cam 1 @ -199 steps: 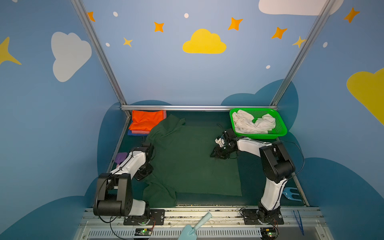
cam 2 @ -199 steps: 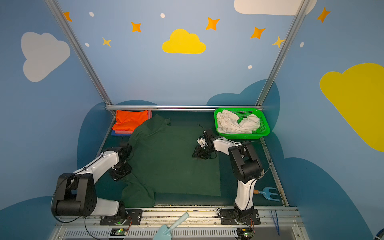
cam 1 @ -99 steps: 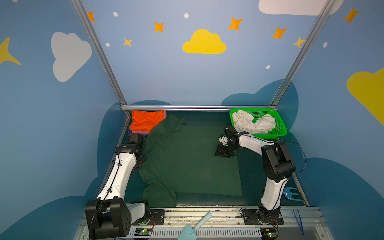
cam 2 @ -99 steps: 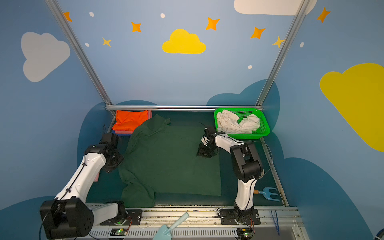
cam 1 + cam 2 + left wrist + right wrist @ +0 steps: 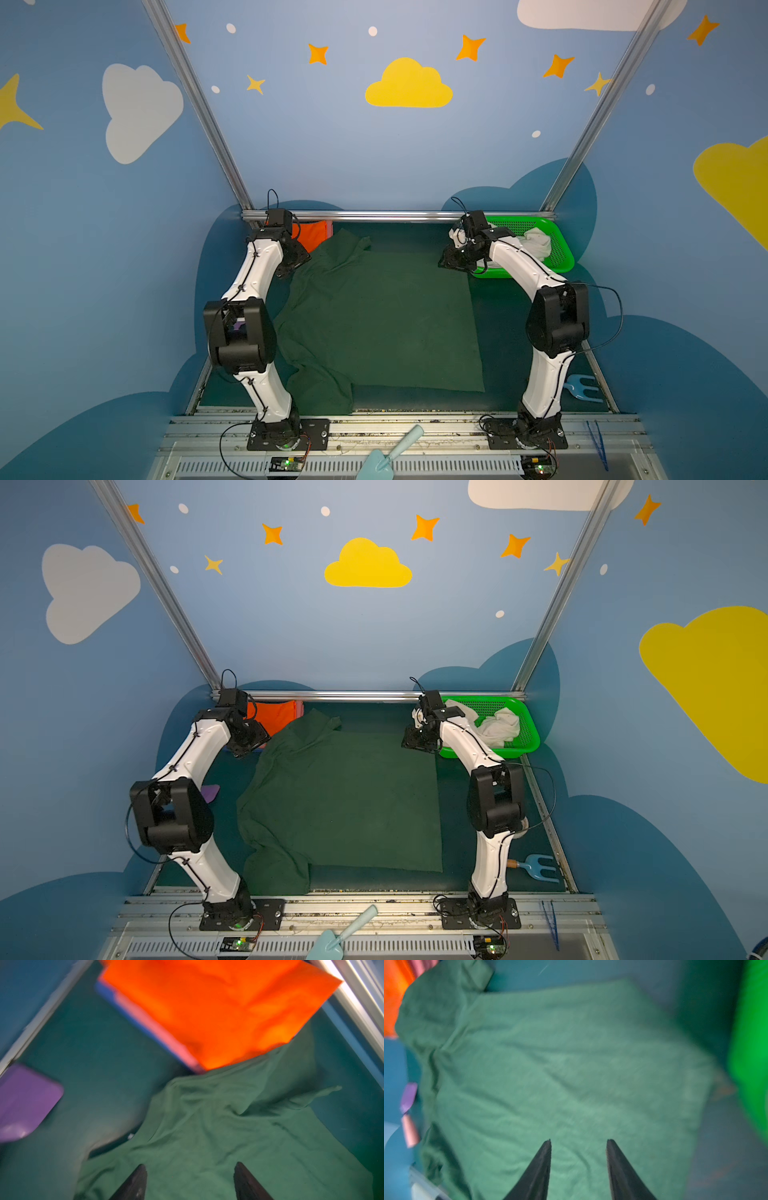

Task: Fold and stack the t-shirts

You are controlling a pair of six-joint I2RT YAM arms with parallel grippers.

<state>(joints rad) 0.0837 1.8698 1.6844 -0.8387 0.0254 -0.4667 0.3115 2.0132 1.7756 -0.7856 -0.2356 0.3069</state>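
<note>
At the far left, the left gripper (image 5: 190, 1167) hovers over the dark green t-shirt (image 5: 382, 320)'s far left edge, beside the folded orange t-shirt (image 5: 218, 1012), jaws parted and empty. The green shirt lies spread across the middle of the table (image 5: 498, 353). Over its far right corner hovers the right gripper (image 5: 579, 1141), half open, holding nothing, beside the green basket (image 5: 565, 253) with the white t-shirt (image 5: 538, 245).
</note>
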